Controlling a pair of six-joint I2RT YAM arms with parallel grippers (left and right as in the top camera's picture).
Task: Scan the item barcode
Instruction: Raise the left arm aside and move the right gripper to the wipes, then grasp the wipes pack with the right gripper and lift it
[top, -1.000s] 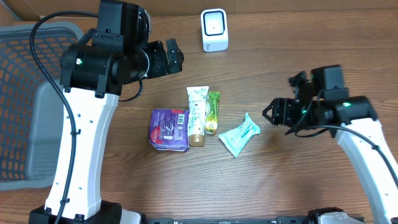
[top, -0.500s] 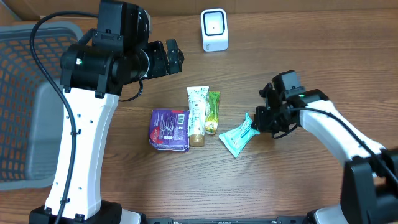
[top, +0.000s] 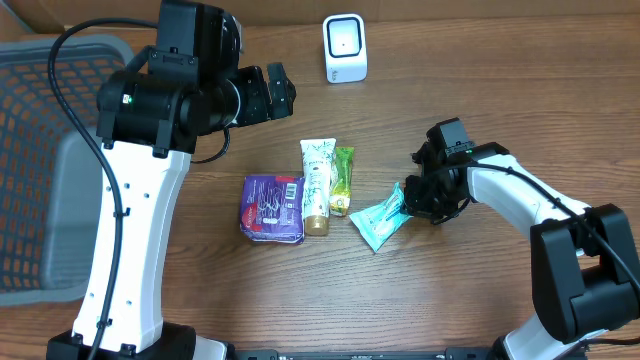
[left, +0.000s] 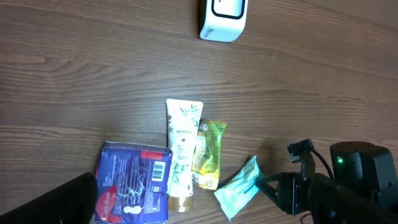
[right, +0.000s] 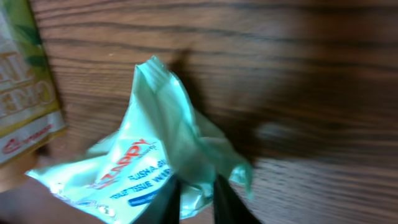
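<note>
Looks like the pick-up step of the scan. Right gripper (top: 414, 200) down at the 3 o'clock end of the mint-green packet (top: 380, 218), fingers (right: 169, 199) nearly together but opening, with no film clamped between them. Packet lying on the table (top: 450, 300) as far as can be told, just at 3 o'clock of the green sachet (top: 342, 180) and the white tube (top: 317, 185), with the purple pack (top: 272, 208) beyond at 9 o'clock. Left gripper (top: 272, 92) hanging high at 10 o'clock of the items, fingers wide apart, holding nothing. Scanner (top: 345, 47) upright at 12 o'clock near the far edge, well apart from the packet.

Next, most likely: open wider, move toward 9 o'clock over the packet to grasp it, and turn the packet to bring its barcode to the reader. Printed side up in the wrist view, but no bars to be made out there. Limp film, so apt to droop or slip once gripped; better lifted slowly.
</note>
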